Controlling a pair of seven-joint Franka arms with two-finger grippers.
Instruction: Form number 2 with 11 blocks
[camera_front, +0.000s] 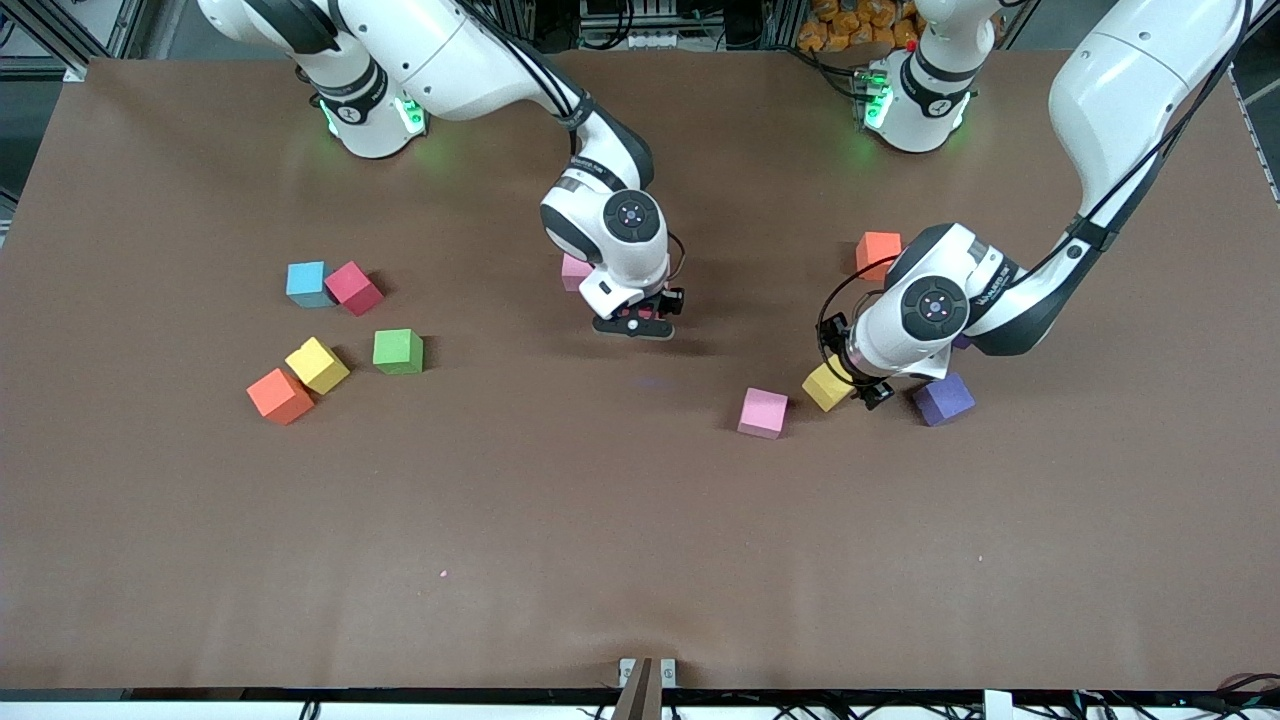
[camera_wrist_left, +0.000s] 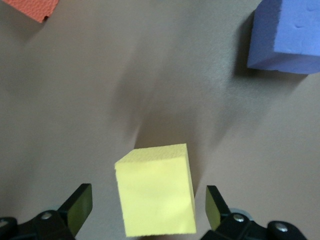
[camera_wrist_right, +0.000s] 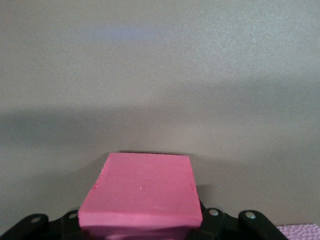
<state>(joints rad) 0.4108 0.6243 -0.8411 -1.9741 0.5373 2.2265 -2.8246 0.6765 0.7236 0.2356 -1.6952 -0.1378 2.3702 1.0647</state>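
Brown matting covers the table (camera_front: 560, 560), and from the high front camera the blocks lie scattered, with no digit formed yet. Toward the right arm's end sit a light blue block (camera_front: 306, 284) touching a crimson block (camera_front: 354, 288); nearer the camera are a green block (camera_front: 398, 351), a yellow block (camera_front: 317, 365) and, touching it, an orange block (camera_front: 279, 396). The right gripper (camera_front: 636, 326) hangs low over the middle of the table with something crimson-pink between its fingers, and a pale pink block (camera_front: 574, 271) shows just beside the arm's wrist. Toward the left arm's end, the left gripper (camera_front: 858, 383) is down at a second yellow block (camera_front: 826, 386), with a pink block (camera_front: 763, 412) near it and a purple block (camera_front: 943, 399) beside the gripper. Another orange block (camera_front: 878, 252) lies farther from the camera, partly covered by the arm.

From the left wrist, the left gripper (camera_wrist_left: 149, 207) has its fingers (camera_wrist_left: 77, 205) spread wide on either side of the yellow block (camera_wrist_left: 155, 197), with a gap on each side. The purple block (camera_wrist_left: 287, 35) and a corner of the orange block (camera_wrist_left: 37, 7) lie on the table well apart from it.

From the right wrist, the right gripper (camera_wrist_right: 141, 227) is clamped on a deep pink block (camera_wrist_right: 142, 195), apparently lifted a little above the table, though the height is hard to judge. A sliver of the pale pink block (camera_wrist_right: 300, 232) shows at the picture's corner.
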